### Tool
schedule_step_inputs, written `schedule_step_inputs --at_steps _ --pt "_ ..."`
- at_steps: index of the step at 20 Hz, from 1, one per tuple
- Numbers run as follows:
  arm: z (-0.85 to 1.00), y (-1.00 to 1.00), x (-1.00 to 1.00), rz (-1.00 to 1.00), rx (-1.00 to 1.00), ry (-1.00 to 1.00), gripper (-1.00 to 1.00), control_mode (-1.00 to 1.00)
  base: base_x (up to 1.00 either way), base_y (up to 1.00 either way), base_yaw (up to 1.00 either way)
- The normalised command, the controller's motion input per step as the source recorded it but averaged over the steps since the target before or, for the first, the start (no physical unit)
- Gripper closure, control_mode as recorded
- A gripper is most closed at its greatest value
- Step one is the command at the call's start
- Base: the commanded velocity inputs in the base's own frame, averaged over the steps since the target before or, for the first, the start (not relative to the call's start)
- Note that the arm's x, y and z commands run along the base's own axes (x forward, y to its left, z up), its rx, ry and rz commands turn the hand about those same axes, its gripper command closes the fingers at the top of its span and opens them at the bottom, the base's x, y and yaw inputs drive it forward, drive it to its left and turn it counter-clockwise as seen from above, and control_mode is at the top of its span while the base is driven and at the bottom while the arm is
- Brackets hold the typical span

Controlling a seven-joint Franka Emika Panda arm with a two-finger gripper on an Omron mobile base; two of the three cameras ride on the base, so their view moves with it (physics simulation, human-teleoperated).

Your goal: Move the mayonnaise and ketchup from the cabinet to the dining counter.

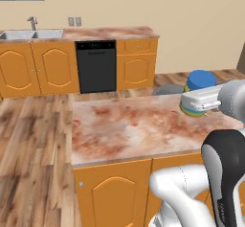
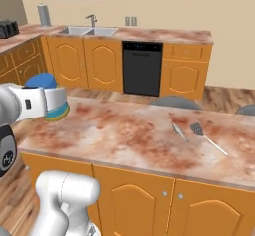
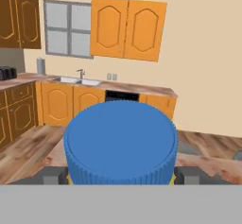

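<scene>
The gripper (image 3: 121, 175) is closed around the mayonnaise (image 1: 200, 82), holding it over the dining counter (image 1: 129, 125) edge. Best lowered upright onto bare stone, then released gently.

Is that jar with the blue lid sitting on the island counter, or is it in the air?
Cannot tell. In both base views the jar overlaps the counter edge, but its bottom is seen from above against the counter top, so neither contact nor gap shows.
</scene>
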Motion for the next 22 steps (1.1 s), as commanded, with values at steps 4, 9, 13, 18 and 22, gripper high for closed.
schedule_step_inputs --at_steps 4,9,13,18,22 --pt "0.00 0.00 0.00 0.00 0.00 0.00 1.00 1.00 0.66 0.00 0.00" --pt "0.00 0.00 0.00 0.00 0.00 0.00 1.00 1.00 0.40 -0.04 0.00" --pt "0.00 0.00 0.00 0.00 0.00 0.00 1.00 1.00 0.11 0.00 0.00" --pt "0.00 0.00 0.00 0.00 0.00 0.00 1.00 1.00 0.00 -0.01 0.00" --pt "-0.19 -0.02 0.06 0.00 0.00 0.14 1.00 -1.00 0.00 0.00 0.00"
